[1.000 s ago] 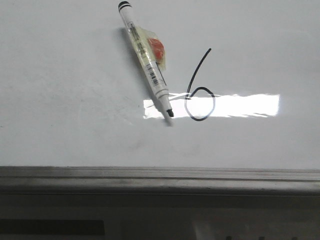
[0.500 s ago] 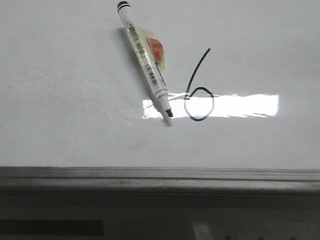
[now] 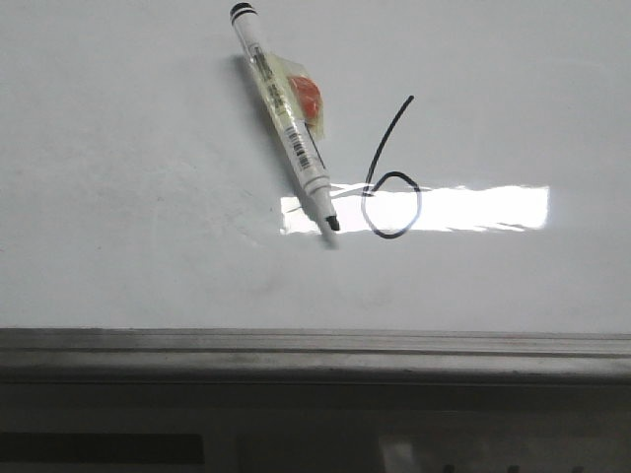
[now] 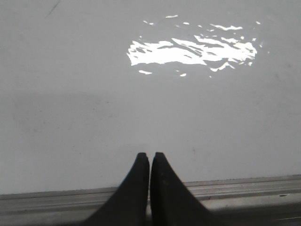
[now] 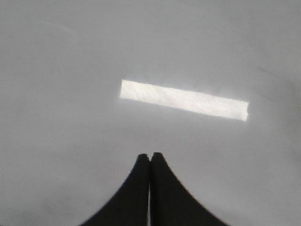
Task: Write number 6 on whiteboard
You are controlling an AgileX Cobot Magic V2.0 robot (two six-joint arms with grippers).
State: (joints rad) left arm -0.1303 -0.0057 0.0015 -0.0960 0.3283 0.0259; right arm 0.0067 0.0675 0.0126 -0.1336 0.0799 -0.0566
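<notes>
Now the number 6 (image 3: 392, 187) sits mid-whiteboard (image 3: 128, 148), marker pen (image 3: 287, 120) beside it; both arms' jaws clenched, empty.

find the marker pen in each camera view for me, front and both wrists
Front view: the marker pen lies slanted on the whiteboard, tip beside the number 6.
Left wrist view: not in it; only the board, its edge rail and the left gripper, jaws together.
Right wrist view: not in it; only the board and the right gripper, jaws together.
Shared landmark: the bright light glare on the board.
</notes>
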